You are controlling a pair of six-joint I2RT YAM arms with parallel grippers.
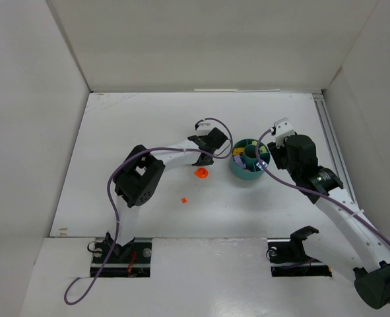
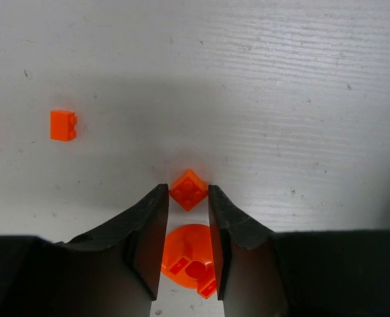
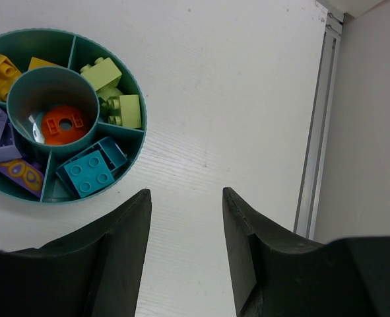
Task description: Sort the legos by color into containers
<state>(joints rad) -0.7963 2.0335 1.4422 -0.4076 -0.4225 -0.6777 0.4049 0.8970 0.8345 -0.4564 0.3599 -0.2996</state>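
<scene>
Brick at the tips: small orange brick (image 2: 189,189), studs up, turned cornerwise on the white table (image 2: 280,79), right between the fingertips of the left gripper (image 2: 187,214).
Left gripper state: jaws narrowly apart, with the brick's side corners at or against the tips; whether it is pinched cannot be told.
Under the fingers: round orange piece (image 2: 187,261), flat on the table, nearer the wrist than the brick and partly hidden by both fingers.
Off to the side: second orange brick (image 2: 63,125), lying alone, well apart from the left gripper.
Dish: round teal dish (image 3: 30,92), ahead of the right gripper (image 3: 185,218) and off to one side, apart from it.
Dish contents: orange disc (image 3: 64,124) in the central tube; yellow bricks (image 3: 0,74), pale green bricks (image 3: 109,89), blue-teal bricks (image 3: 89,173) and purple pieces (image 3: 0,142), each colour behind its own dividers.
Right gripper state: jaws wide, with nothing between them, over bare table.
Beside the right gripper: metal rail (image 3: 317,132) along the wall, on the side away from the dish.
</scene>
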